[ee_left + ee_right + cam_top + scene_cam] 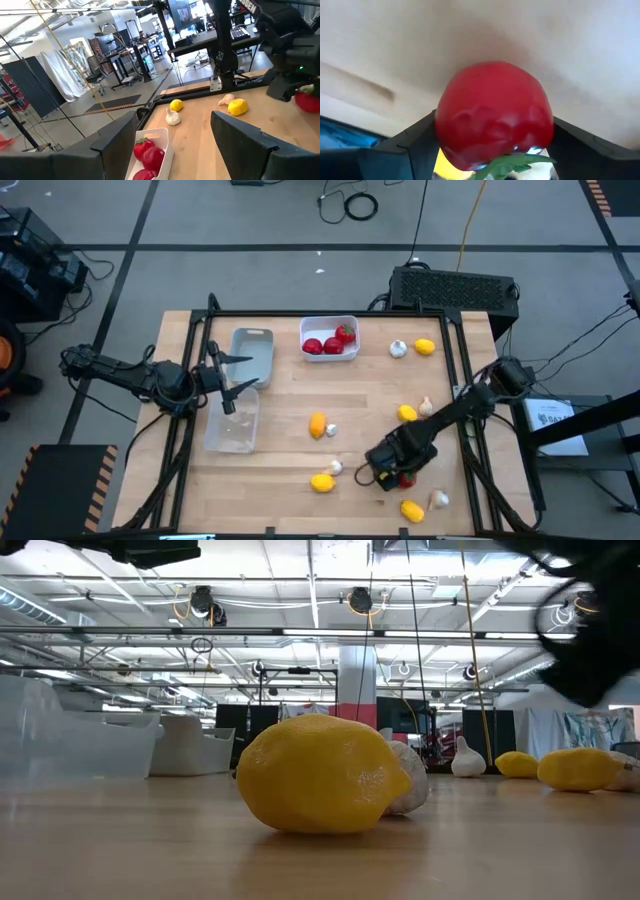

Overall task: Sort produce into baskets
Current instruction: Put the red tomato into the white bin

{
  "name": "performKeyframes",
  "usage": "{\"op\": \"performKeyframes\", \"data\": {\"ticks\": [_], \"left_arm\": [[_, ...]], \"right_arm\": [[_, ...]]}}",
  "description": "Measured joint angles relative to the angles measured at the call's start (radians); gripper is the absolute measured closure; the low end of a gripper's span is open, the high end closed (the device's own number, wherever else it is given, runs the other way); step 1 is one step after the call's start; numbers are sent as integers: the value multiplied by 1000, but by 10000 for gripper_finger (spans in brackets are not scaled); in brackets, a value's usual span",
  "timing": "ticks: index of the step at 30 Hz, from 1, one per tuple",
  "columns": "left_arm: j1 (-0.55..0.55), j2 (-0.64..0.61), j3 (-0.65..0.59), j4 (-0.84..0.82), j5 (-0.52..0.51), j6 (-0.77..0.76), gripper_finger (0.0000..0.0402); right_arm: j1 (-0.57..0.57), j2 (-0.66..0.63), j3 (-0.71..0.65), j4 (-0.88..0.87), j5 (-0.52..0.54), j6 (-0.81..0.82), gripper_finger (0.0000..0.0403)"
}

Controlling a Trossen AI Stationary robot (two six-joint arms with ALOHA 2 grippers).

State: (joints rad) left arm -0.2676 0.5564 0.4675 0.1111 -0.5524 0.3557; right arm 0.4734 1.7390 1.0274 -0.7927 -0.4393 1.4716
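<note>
My right gripper (398, 472) is near the table's front right, shut on a red round fruit with a green top (494, 114); the fruit also shows in the left wrist view (307, 100). My left gripper (238, 373) is open and empty over the gap between the grey basket (252, 352) and the clear basket (233, 423). The white basket (330, 338) at the far middle holds three red fruits. Several lemons and garlic bulbs lie loose on the table, among them a lemon (322, 482) with a garlic bulb (336, 467) touching it. My right gripper pinches the red fruit between its two fingers (405, 145), one on each rounded side (442, 125). The fingers point down at the table. The fruit's green top faces back toward the wrist. Whether the fruit is clear of the table I cannot tell.
A lemon (411, 510) and a garlic bulb (438, 500) lie close to my right gripper at the front edge. Others lie at mid table (318, 425), at the right (407, 413) and far right (425, 347). A black box with a grille (455, 288) stands behind the table.
</note>
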Motion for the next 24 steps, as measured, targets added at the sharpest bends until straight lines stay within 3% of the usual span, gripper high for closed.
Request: {"op": "performKeyframes", "data": {"ticks": [3,13,17,20,24], "left_arm": [[0,0,0,4,0,0,137],[0,1,0,4,0,-2,137],[0,5,0,4,0,-1,137],[0,10,0,4,0,-1,137],[0,12,0,5,0,-1,137]], "right_arm": [[-62,0,27,-20,84,-116,102],[-326,1,251,-88,514,-595,101],[-435,1,348,-86,741,-753,101],[-527,1,372,19,872,-842,101],[-653,24,372,233,880,-936,101]]}}
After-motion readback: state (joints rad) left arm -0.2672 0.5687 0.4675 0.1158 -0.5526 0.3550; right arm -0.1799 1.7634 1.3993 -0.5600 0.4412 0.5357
